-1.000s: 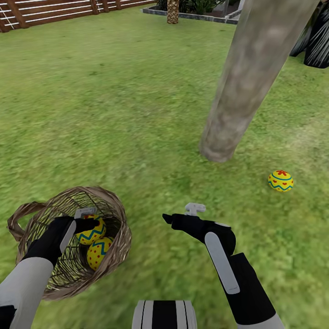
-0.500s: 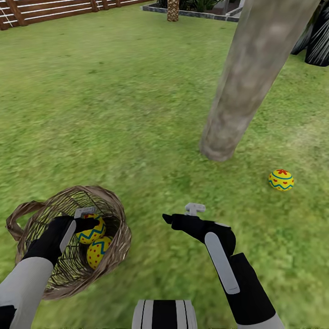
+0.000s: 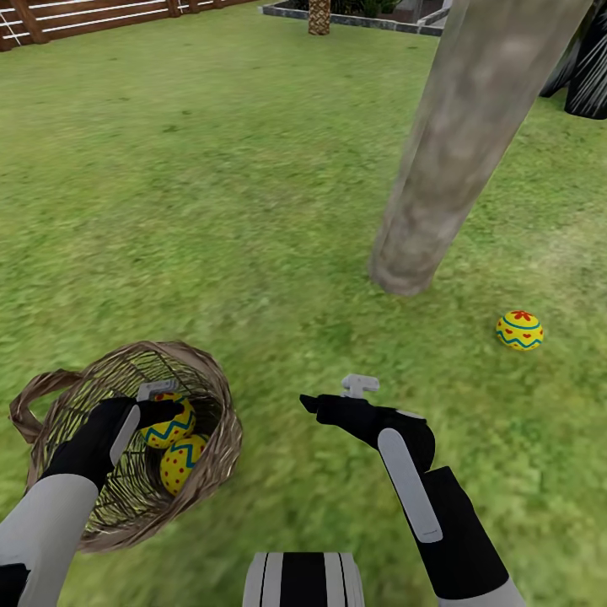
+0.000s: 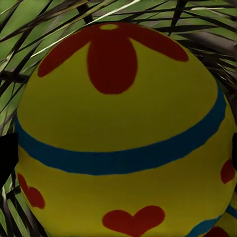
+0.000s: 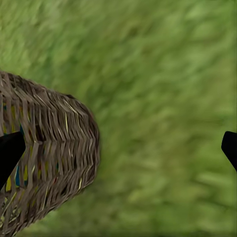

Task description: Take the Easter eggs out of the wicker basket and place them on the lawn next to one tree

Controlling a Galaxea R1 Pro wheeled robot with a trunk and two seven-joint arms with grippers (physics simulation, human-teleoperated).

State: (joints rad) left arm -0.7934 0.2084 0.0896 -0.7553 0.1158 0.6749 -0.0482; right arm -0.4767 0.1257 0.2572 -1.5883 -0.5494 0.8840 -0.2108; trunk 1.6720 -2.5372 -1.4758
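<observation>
The wicker basket (image 3: pixel 126 506) lies tipped on the lawn (image 3: pixel 211 211) at the lower left, with two Easter eggs (image 3: pixel 181 462) in it. My left gripper (image 3: pixel 164 413) reaches inside, open, its fingers on either side of the upper egg (image 4: pixel 118 133). That egg spans the whole gap between the fingers (image 4: pixel 6 158). A third egg (image 3: pixel 519 330) rests on the grass just right of the tree (image 3: pixel 447 160). My right gripper (image 3: pixel 337 394) hovers open over bare grass, with the basket's wall (image 5: pixel 49 148) beside it.
A brown slat fence (image 3: pixel 101 13) runs along the far left. A stone-edged bed with a palm-like trunk (image 3: pixel 319 17) lies at the back. Dark foliage (image 3: pixel 582 76) stands at the far right. Open grass stretches between the basket and the tree.
The view has tilted slightly. Both arms, the basket and the eggs stay where they were.
</observation>
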